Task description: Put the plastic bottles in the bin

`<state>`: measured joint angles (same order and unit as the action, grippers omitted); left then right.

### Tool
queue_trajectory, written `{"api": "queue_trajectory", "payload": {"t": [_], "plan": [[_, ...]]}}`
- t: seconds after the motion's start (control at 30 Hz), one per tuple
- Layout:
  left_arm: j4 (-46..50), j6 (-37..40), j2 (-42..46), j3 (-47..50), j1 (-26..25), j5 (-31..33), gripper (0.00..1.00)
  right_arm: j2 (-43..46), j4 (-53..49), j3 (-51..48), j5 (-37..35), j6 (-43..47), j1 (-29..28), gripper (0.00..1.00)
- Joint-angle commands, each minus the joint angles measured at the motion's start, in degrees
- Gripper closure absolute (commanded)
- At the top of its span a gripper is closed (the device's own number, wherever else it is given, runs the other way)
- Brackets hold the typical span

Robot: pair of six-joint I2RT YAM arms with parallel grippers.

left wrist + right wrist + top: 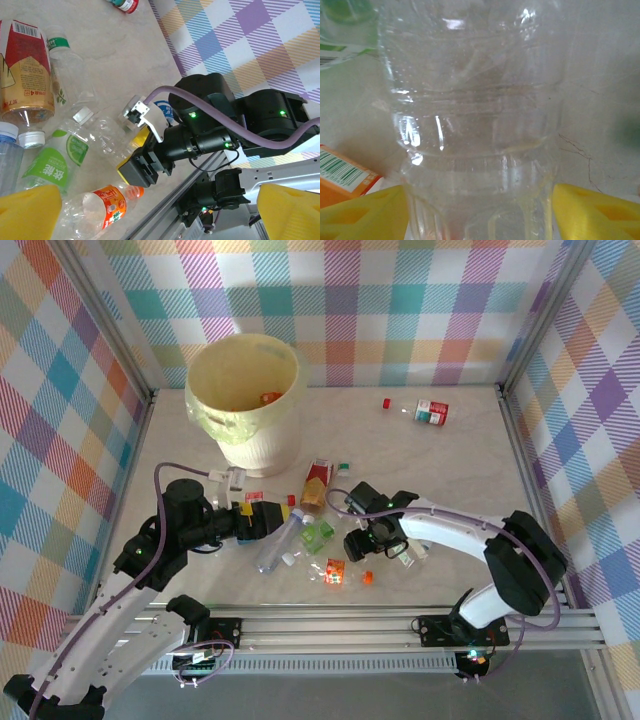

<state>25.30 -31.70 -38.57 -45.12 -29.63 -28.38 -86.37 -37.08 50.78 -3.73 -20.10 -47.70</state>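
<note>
Straddling a clear bottle (475,100), my right gripper (480,210) has one finger on either side; I cannot tell if it is clamped. The bottle's length runs straight ahead. The bin (200,375) lies far left, and the left gripper (272,521) is spread and empty.

1. Looks close onto a clear ribbed plastic bottle (472,115), taking up the whole middle.
2. Flanks its lower part with the right gripper (480,215), one of the yellow pads (365,212) against each side wall.
3. Catches an orange barcode label (342,172) at lower left, behind the bottle.
4. Catches a green-and-white label (340,50) in the top left corner.
5. Sets all of it on a pale marbled tabletop (605,125), thin dark veins at right.
</note>
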Motion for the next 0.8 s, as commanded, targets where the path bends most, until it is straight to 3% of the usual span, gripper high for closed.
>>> {"api": "queue_trajectory", "payload": {"t": [0.0,0.43,0.77], "plan": [[-1.12,1.51,0.0,0.39,-1.05,-1.41,0.0,-0.85,0.58,0.72,-1.11,-0.42,-0.46,0.26],[-7.06,-2.64,-1.7,3.06,-2.18,0.54,0.0,2.48,0.07,0.32,-3.33,-0.55,-0.51,0.38],[-13.97,-5.51,-11.38,0.75,-5.9,2.49,0.0,11.04,-1.0,1.83,-4.52,-1.94,-0.37,0.39]]}}
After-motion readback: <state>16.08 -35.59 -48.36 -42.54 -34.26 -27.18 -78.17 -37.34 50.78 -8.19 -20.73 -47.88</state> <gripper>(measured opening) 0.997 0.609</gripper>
